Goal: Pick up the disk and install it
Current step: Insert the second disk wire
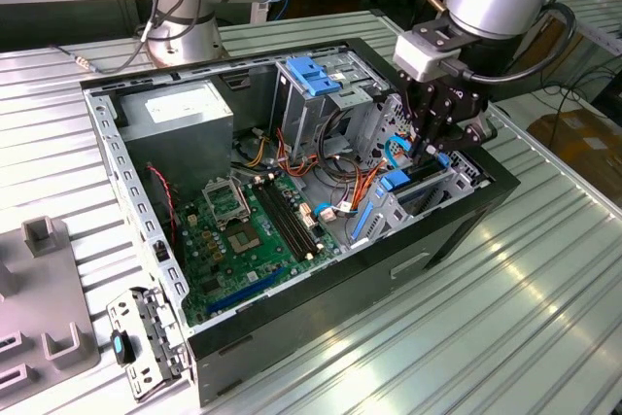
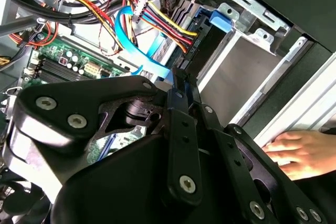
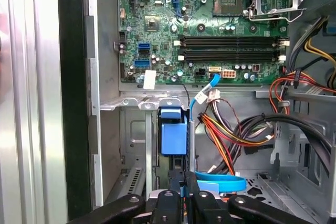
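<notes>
Blue plastic marks the disk (image 3: 173, 139) — it stands on edge in the drive bay at the front corner of the open computer case (image 1: 457, 230), below the motherboard (image 3: 210, 24) in the first wrist view. Directly over it, the gripper (image 1: 433, 150) has its fingers drawn together — whether they pinch the carrier, I cannot tell.

In the exterior view the gripper (image 1: 436, 146) covers most of the disk (image 1: 420, 182), whose blue edge just shows in the bay on the exterior view's right. In the second wrist view a hand (image 2: 302, 153) is cut off by the picture's edge. In the first wrist view the disk's label is perhaps hidden; only a blue tab shows.
</notes>
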Available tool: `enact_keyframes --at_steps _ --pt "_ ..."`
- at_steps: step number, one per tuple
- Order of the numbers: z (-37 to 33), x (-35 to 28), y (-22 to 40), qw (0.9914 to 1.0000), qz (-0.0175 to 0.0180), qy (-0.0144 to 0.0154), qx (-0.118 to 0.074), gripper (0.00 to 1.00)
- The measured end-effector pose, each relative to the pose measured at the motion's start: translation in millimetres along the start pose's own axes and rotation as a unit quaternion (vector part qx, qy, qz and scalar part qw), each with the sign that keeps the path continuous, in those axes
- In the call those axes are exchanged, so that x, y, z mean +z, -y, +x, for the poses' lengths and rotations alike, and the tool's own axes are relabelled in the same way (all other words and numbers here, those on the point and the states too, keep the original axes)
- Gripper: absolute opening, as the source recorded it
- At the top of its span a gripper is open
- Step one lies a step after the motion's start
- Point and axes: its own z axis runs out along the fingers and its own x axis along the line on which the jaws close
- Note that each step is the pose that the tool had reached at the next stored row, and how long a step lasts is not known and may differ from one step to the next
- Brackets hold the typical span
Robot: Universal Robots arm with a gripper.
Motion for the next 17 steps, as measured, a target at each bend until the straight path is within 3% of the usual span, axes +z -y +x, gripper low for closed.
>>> enact_keyframes --at_steps 3,5,17 --pt "0.0 1.0 -0.1 0.99998 0.0062 0.0000 0.000 0.16" --pt "0.0 1.2 -0.1 0.99997 0.0080 -0.0001 0.000 0.16" --pt "-0.1 2.4 -0.3 0.99996 0.0090 0.0000 0.000 0.16"
